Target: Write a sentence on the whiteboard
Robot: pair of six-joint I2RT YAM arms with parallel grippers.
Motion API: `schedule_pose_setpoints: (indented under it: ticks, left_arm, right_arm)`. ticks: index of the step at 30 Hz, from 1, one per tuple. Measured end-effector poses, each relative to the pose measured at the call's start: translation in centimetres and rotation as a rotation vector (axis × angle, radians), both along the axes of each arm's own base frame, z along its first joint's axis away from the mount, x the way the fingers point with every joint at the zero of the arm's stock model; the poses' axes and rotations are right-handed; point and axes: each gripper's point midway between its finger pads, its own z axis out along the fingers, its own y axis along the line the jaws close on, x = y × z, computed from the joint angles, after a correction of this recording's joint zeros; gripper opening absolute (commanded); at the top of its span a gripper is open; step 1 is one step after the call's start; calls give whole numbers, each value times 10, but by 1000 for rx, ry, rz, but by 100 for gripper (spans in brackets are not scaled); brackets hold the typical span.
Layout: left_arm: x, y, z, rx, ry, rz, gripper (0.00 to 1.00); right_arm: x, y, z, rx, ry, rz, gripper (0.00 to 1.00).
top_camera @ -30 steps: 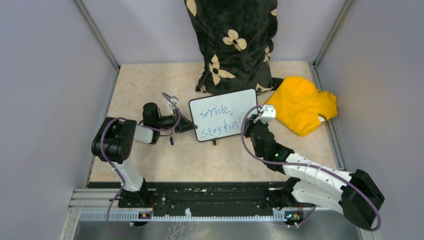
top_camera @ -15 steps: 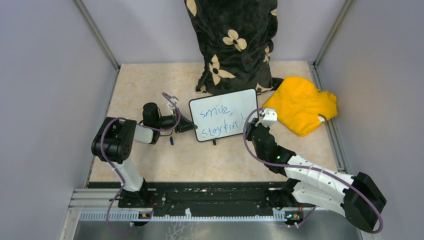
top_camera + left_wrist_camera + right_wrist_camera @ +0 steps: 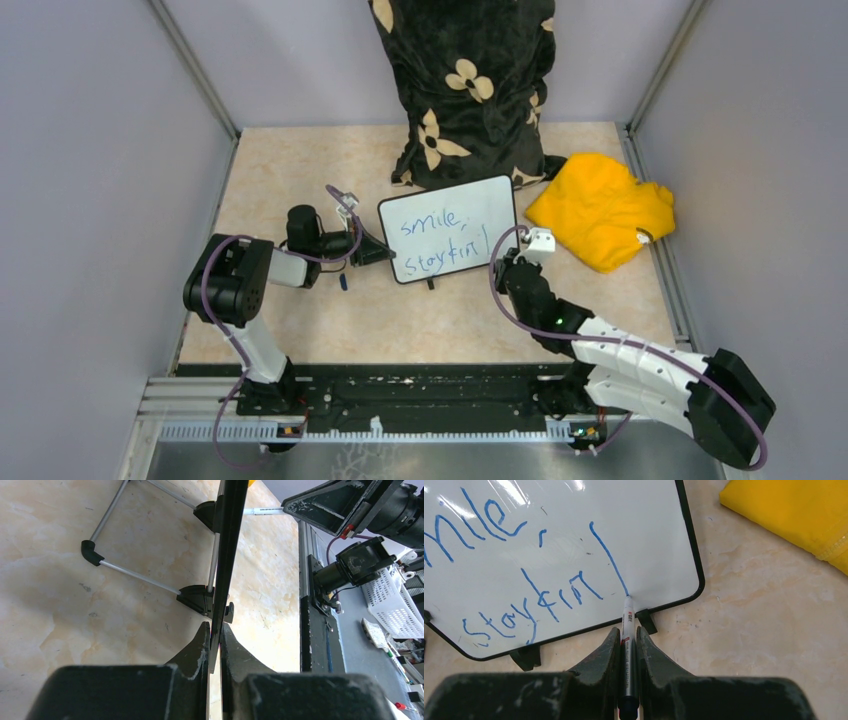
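Observation:
The whiteboard [image 3: 448, 228] stands tilted on its black feet mid-table. The sentence [image 3: 437, 241] is in blue: "smile," over "stay kin", then a long slanted stroke [image 3: 608, 557]. My right gripper [image 3: 507, 255] is at the board's lower right corner, shut on a marker [image 3: 627, 625]. The marker tip touches the whiteboard [image 3: 574, 535] at the stroke's lower end, close to the frame. In the right wrist view, that gripper [image 3: 626, 631] sits just below the board's edge. My left gripper [image 3: 372, 250] is shut on the board's left edge, and its jaws [image 3: 214, 628] pinch the thin dark frame [image 3: 227, 545].
A yellow cloth [image 3: 600, 208] lies right of the board, close to my right wrist. A black flowered bag [image 3: 470, 80] stands behind the board. A small dark cap-like piece [image 3: 343, 282] lies by my left gripper. Grey walls enclose the table.
My right gripper has moved toward the near edge with the marker, and the long blue stroke after "kin" has grown downward. The left arm and the board have not moved.

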Motion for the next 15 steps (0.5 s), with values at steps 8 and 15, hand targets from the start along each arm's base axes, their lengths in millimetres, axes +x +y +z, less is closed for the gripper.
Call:
schedule_pose_setpoints:
  ticks: [8,15]
  left_arm:
    - [0,0,0,0,1,0,0]
    - [0,0,0,0,1,0,0]
  right_arm:
    - [-1,-1,-3,-5,5,2,0]
    - [4,1,1,-38,-3,2,0]
